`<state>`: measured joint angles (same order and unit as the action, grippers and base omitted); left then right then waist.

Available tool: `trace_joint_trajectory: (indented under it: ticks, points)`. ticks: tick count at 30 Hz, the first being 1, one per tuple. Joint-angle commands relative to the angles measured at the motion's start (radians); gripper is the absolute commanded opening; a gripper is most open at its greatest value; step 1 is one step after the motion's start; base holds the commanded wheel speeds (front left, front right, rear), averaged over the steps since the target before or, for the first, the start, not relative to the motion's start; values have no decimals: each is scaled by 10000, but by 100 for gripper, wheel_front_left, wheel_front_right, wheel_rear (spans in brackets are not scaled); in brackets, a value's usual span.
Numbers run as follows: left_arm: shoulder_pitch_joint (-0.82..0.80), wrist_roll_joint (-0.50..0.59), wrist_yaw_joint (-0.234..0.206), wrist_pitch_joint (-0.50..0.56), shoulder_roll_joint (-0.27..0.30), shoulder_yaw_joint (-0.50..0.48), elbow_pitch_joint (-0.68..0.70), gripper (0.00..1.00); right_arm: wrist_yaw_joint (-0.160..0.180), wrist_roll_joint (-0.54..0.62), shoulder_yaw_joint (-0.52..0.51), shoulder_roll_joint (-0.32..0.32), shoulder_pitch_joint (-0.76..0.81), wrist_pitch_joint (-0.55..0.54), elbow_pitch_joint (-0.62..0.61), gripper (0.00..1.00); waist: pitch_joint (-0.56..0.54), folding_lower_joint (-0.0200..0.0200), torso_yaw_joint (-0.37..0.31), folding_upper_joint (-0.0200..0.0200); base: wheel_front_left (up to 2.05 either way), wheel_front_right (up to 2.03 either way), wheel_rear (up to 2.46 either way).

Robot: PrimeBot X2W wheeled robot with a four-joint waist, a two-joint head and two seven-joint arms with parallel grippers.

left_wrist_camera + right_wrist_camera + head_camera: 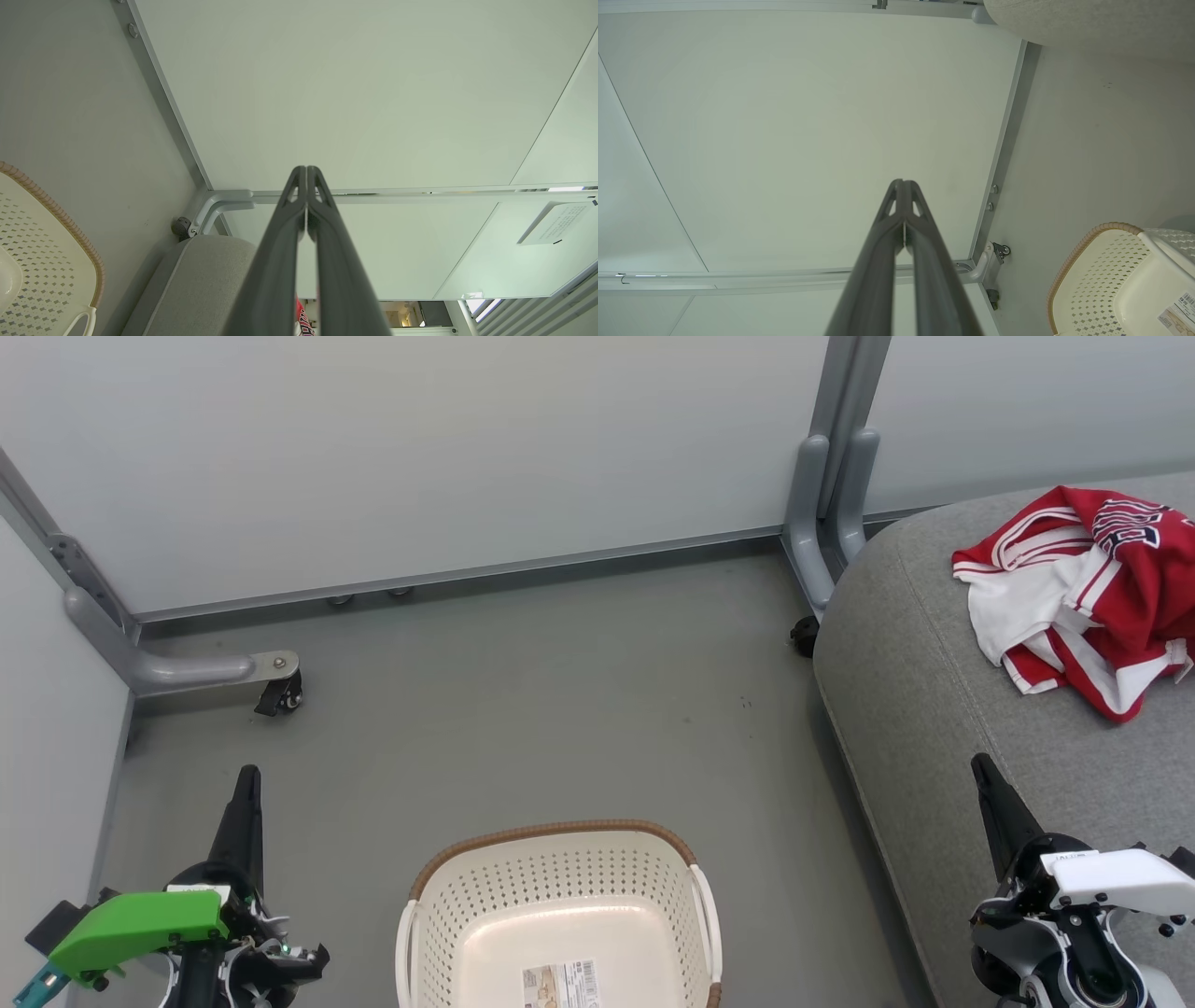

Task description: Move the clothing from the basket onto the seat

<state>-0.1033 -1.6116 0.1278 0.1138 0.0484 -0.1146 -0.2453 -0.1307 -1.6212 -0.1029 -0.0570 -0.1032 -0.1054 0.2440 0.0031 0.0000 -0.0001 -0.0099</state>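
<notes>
Clothing [1083, 588] lies heaped on the seat [915, 709] beyond the right gripper [980, 770]; basket [551, 833] sits empty between it and the left gripper [248, 782]. Both closed on nothing; looks done, so park the arms clear of that heap.

We see a lab-like test bay: pale partition panels [420, 457] on wheeled grey frames [177, 667] enclose a grey floor [560, 709].

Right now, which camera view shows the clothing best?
The head view: the clothing lies as a red-and-white heap on the seat, lettering and stripes plain. The left wrist view catches a red sliver at its bottom edge. The right wrist view faces the wall, the basket and a seat corner.
</notes>
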Motion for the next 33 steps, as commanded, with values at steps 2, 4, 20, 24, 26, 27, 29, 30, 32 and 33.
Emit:
trace_joint_trajectory:
  ticks: [2, 4, 20, 24, 26, 27, 29, 30, 32, 33]
  points:
    - [-103, -24, 61, 43, 33, -20, -5, 0, 0, 5, -30, -17, -87, -47, 24, 0, 0, 0, 1, 99, 0, 0, 0]
    - [-103, -24, 61, 43, 32, -20, -4, 0, 0, 8, -33, -16, -87, -50, 23, 0, 0, 0, 1, 99, 0, 0, 0]
    - [-102, -25, 61, 42, 32, -18, -5, 0, 0, 29, -54, 0, -90, -68, 25, 0, 0, 0, 1, 99, 0, 0, 0]
    - [-102, -25, 61, 43, 33, -18, -3, 0, 0, 37, -58, 3, -91, -57, 26, 0, 0, 0, 1, 99, 0, 0, 0]
    - [-102, -25, 63, 41, 33, -18, -5, 0, 0, 39, -61, 4, -91, -59, 26, 0, 0, 0, 1, 99, 0, 0, 0]
    - [-102, -25, 63, 41, 33, -18, -5, 0, 0, 40, -61, 4, -91, -60, 26, 0, 0, 0, 1, 99, 0, 0, 0]
    - [-102, -26, 63, 41, 33, -18, -3, 0, 0, 43, -63, 6, -91, -63, 24, 0, 0, 0, 1, 99, 0, 0, 0]
    - [-102, -26, 61, 41, 33, -18, -4, 0, 0, 45, -64, 8, -92, -65, 25, 0, 0, 0, 1, 99, 0, 0, 0]
    - [-102, -26, 61, 41, 33, -18, -3, 0, 0, 48, -66, 9, -92, -68, 25, 0, 0, 0, 1, 99, 0, 0, 0]
    - [-102, -26, 61, 41, 32, -17, -4, 0, 0, 48, -66, 10, -92, -69, 25, 0, 0, 0, 1, 99, 0, 0, 0]
